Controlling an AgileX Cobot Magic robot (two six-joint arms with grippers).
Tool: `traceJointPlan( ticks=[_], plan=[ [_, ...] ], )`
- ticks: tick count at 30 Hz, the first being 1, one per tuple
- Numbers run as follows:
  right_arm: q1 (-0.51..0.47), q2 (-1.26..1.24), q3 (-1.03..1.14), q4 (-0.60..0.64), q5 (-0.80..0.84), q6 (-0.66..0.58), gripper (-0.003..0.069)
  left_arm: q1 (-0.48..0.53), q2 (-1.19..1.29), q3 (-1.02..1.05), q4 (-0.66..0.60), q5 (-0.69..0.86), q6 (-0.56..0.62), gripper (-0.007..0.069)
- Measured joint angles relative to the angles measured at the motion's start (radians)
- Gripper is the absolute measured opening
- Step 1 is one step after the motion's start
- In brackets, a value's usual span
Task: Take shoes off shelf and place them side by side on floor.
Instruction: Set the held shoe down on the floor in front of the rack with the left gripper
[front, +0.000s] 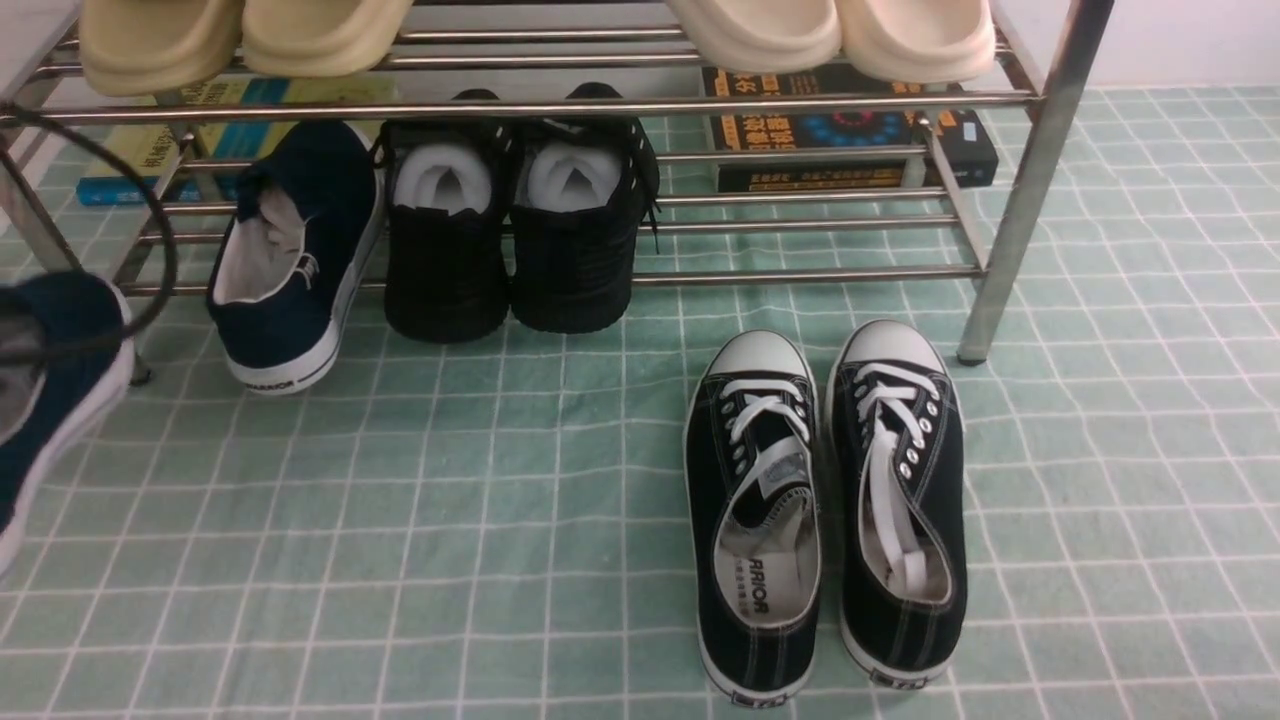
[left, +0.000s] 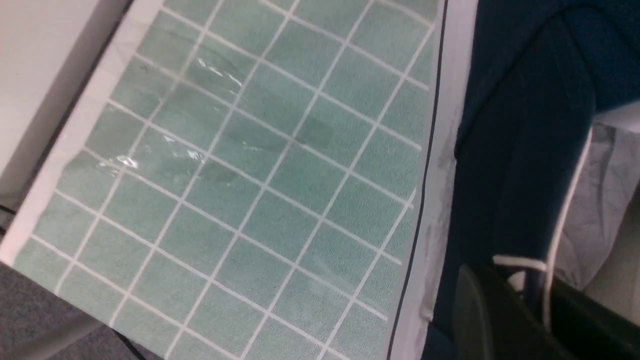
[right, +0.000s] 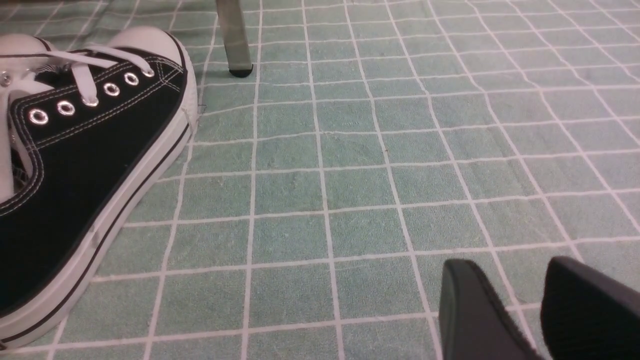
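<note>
Front view: navy blue canvas slip-on shoe (front: 50, 400) tilted at left edge, left claw (left: 520, 295) gripping its wall. Its mate (front: 290, 260) leans on silver tube shelf (front: 800, 272); right claw (right: 510, 272) narrowly parted.

Navy shoe (front: 295, 250) heel-down against shelf (front: 800, 272) (second shoe (front: 60, 390) tilted, far left).

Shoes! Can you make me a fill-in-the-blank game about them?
1. The black shoes on the shelf are stuffed with white ____.
2. The lace-up sneakers stand side by side on the ____.
3. Only ____ navy shoe has its toe on the shelf.
Missing words: paper, floor, one.
</note>
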Motion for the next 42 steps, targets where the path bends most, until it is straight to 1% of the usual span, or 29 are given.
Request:
traceJointPlan(
  ticks=[2,4,5,6,8,12,13,14,18,23,31,34,37,40,41,42],
  plan=[
    [0.0,0.0,0.0,0.0,0.0,0.0,0.0239,0.0,-0.005,0.05,-0.002,-0.04,-0.003,0.0043],
    [0.0,0.0,0.0,0.0,0.0,0.0,0.0239,0.0,-0.009,0.156,-0.003,-0.158,-0.013,0.0043],
    [0.0,0.0,0.0,0.0,0.0,0.0,0.0239,0.0,-0.009,0.164,-0.004,-0.167,-0.016,0.0043],
    [0.0,0.0,0.0,0.0,0.0,0.0,0.0239,0.0,-0.009,0.212,-0.004,-0.238,-0.027,0.0043],
    [0.0,0.0,0.0,0.0,0.0,0.0,0.0239,0.0,-0.009,0.274,-0.001,-0.331,-0.046,0.0043],
    [0.0,0.0,0.0,0.0,0.0,0.0,0.0239,0.0,-0.01,0.377,0.009,-0.49,-0.101,0.0043],
    [0.0,0.0,0.0,0.0,0.0,0.0,0.0239,0.0,-0.01,0.382,0.009,-0.498,-0.103,0.0043],
    [0.0,0.0,0.0,0.0,0.0,0.0,0.0239,0.0,-0.01,0.416,0.011,-0.553,-0.12,0.0043],
    [0.0,0.0,0.0,0.0,0.0,0.0,0.0239,0.0,-0.01,0.503,0.028,-0.684,-0.138,0.0043],
    [0.0,0.0,0.0,0.0,0.0,0.0,0.0239,0.0,-0.012,0.549,0.042,-0.726,-0.14,0.0043],
    [0.0,0.0,0.0,0.0,0.0,0.0,0.0239,0.0,-0.017,0.553,0.047,-0.734,-0.14,0.0057],
    [0.0,0.0,0.0,0.0,0.0,0.0,0.0239,0.0,-0.017,0.553,0.047,-0.737,-0.143,0.0088],
    [0.0,0.0,0.0,0.0,0.0,0.0,0.0239,0.0,-0.018,0.553,0.047,-0.734,-0.175,0.0141],
    [0.0,0.0,0.0,0.0,0.0,0.0,0.0239,0.0,-0.018,0.533,0.047,-0.694,-0.217,0.0195],
    [0.0,0.0,0.0,0.0,0.0,0.0,0.0239,0.0,-0.018,0.504,0.047,-0.646,-0.239,0.0237],
    [0.0,0.0,0.0,0.0,0.0,0.0,0.0239,0.0,-0.018,0.481,0.047,-0.611,-0.243,0.0262]
  ],
)
